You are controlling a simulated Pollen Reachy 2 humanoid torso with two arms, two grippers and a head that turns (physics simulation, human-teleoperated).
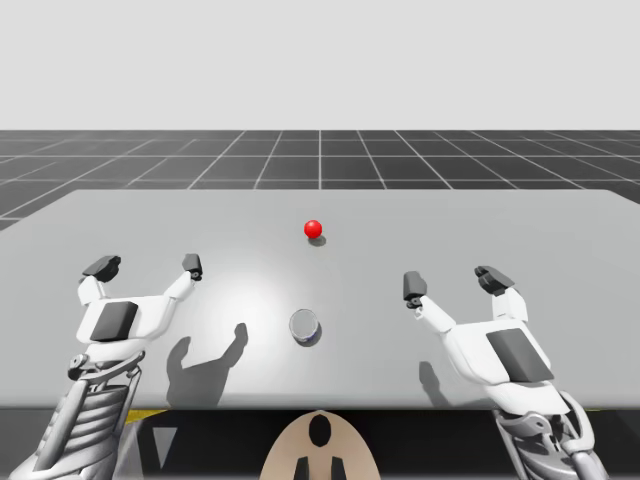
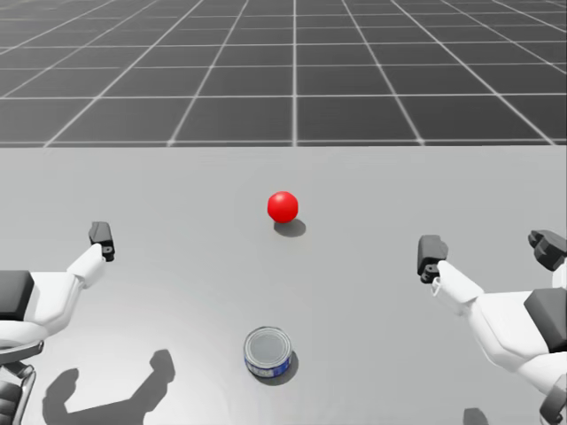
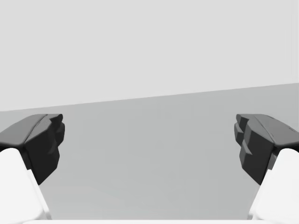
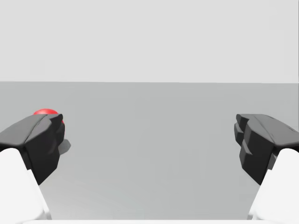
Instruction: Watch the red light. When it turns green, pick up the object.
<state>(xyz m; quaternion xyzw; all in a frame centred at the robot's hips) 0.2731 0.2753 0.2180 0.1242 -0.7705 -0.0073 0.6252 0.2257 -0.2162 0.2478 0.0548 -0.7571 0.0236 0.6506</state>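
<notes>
A red ball-shaped light (image 1: 313, 229) (image 2: 283, 206) glows red on the grey table, past the middle. A short blue can with a silver lid (image 1: 305, 326) (image 2: 267, 351) stands upright nearer my torso, between my two arms. My left gripper (image 1: 146, 266) (image 3: 149, 144) hovers open to the left of the can, well apart from it. On the other side my right gripper (image 1: 450, 281) (image 2: 485, 250) (image 4: 149, 144) is open too, with bare table between its fingers; the red light (image 4: 46, 113) peeks from behind one finger.
The grey table (image 1: 560, 230) stretches wide around both arms, its front edge close to my torso. Beyond its far edge lies a dark gridded floor (image 2: 292, 80).
</notes>
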